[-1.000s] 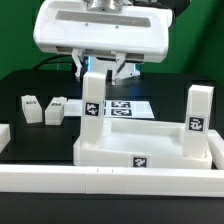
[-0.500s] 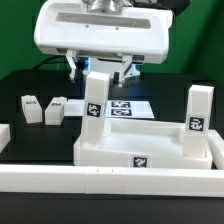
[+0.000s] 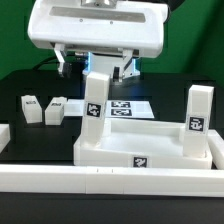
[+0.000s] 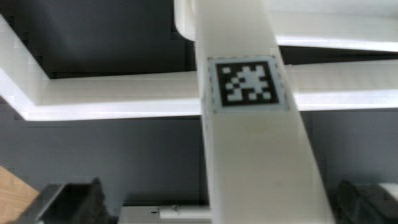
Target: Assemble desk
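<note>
The white tray-like tabletop (image 3: 150, 152) lies near the front with two white block legs standing upright in it. One leg (image 3: 95, 108) is at its corner on the exterior view's left, the other (image 3: 198, 110) on the right. My gripper (image 3: 97, 66) hovers just above the left leg, open, with a finger on either side of the leg's top and apart from it. In the wrist view that tagged leg (image 4: 246, 83) runs between my open gripper (image 4: 222, 206), down to the tabletop rim (image 4: 107, 95). Two more legs (image 3: 30, 107) (image 3: 57, 109) lie loose on the exterior view's left.
The marker board (image 3: 124, 106) lies flat on the black table behind the tabletop. A long white border rail (image 3: 110, 181) runs along the front edge, with another piece (image 3: 4, 135) at the exterior view's left.
My gripper has opened and let go of the left upright leg. The leg stays standing in the tabletop.
</note>
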Motion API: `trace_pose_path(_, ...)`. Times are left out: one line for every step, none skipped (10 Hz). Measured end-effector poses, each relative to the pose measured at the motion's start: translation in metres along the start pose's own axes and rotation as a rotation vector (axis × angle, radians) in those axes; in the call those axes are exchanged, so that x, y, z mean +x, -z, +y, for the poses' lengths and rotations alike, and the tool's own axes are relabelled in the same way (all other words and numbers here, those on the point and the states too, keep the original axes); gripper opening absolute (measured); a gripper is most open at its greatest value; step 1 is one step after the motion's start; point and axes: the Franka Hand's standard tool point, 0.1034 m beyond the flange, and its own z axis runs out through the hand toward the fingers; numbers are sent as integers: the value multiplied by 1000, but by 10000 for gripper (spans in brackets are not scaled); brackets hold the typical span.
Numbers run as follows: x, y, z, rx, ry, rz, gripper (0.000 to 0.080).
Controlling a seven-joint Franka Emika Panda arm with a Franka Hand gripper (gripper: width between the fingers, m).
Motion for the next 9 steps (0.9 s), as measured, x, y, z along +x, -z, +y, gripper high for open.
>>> trace_pose_path(4, 5, 1, 9, -5, -19, 649)
trace_pose_path(12, 11, 2, 20, -13, -35, 649)
trace_pose_path(18, 14, 3, 21, -17, -29, 649)
trace_pose_path(14, 12, 2, 23, -16, -42, 649)
trace_pose_path(14, 11, 1, 29, -16, -59, 649)
trace_pose_path(13, 10, 2, 26, -17, -56, 649)
trace_pose_path(7, 5, 5, 20, -17, -68, 649)
trace_pose_path(3, 2, -2, 48, -23, -150, 649)
trace_pose_path(1, 1, -9, 79, -27, -241, 649)
